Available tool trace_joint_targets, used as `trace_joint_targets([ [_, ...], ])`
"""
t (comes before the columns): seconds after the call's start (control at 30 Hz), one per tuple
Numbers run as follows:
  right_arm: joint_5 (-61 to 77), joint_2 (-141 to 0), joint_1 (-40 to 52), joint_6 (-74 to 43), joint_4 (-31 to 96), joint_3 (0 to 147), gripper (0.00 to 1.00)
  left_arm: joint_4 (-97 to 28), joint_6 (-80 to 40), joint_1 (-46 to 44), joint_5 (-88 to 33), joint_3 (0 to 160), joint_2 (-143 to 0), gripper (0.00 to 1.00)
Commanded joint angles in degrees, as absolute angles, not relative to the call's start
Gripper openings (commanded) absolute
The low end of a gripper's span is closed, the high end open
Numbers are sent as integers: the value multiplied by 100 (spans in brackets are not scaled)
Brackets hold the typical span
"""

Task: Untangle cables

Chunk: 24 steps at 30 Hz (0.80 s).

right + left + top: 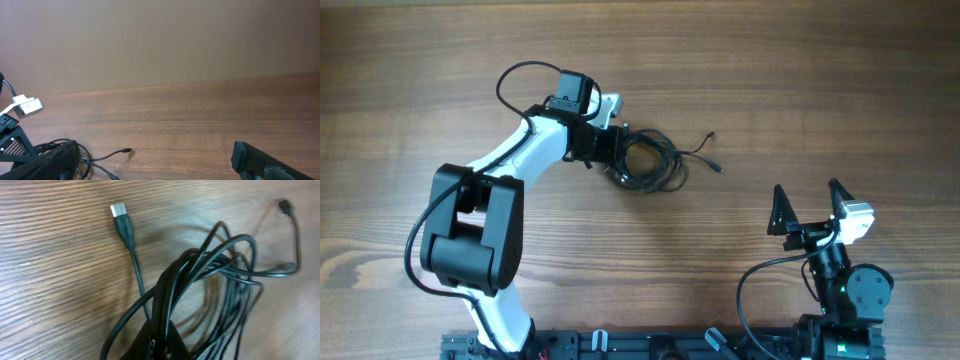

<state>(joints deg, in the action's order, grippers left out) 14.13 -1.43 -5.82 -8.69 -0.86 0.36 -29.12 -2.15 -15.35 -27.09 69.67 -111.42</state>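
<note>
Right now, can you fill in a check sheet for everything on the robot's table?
Surface: wooden table, brown grain, bare away from the middle.
Job's things: cables, thin and black, tangled in loose loops; a silver-tipped plug lies free on the wood; two small plug ends trail out toward the right arm's side.
Clutter: nothing seen.
Grippers: left gripper looks shut on the bunched cables; right gripper is open, empty and apart from the cables.
Cables: thick arm cords loop off both robot arms, clear of the tangle.
Surroundings: plain wall beyond the table edge.
</note>
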Motion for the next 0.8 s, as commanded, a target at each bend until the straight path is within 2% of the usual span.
trace_joint_targets([
  [0.0, 1490, -141, -596, -805, -115, 30, 100, -2891, 419, -1503, -4003, 6910, -10951, 4],
  [0.23, 1490, -141, -596, -805, -115, 30, 100, -2847, 432, -1422, -4405, 6910, -10951, 4],
  [0.63, 1490, -139, -596, -805, -115, 30, 100, -2908, 403, -1332, -2799, 6888, -10954, 4],
  [0.67, 1490, -139, -596, -805, -115, 30, 100, -2906, 401, -1332, -2714, 6888, -10954, 5],
  [0.7, 1490, -139, -596, -805, -115, 30, 100, -2891, 384, -1332, -2652, 6888, -10954, 13],
  [0.77, 1490, -139, -596, -808, -115, 30, 100, -2869, 381, -1332, -2556, 6888, -10954, 15],
])
